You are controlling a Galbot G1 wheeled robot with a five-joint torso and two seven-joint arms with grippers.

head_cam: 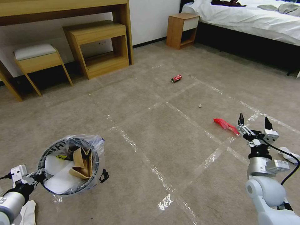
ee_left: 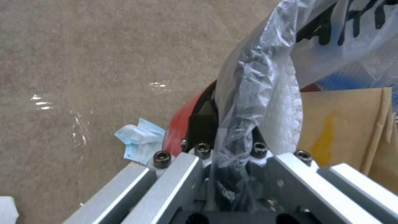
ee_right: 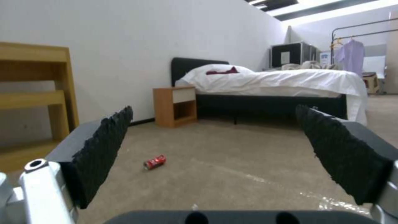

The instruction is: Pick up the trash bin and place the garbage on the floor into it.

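Several pieces of garbage already sit in the bin (head_cam: 72,165), held by its rim in the left gripper (head_cam: 35,178), while the right gripper (head_cam: 254,121), fingers wide, hovers beside a red wrapper (head_cam: 225,124); the can (head_cam: 176,78) lies farther off.

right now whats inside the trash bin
Inside the trash bin, held at its rim by the left gripper, lie a torn tan carton and flat white pieces on the clear bag liner. Anything underneath is covered.
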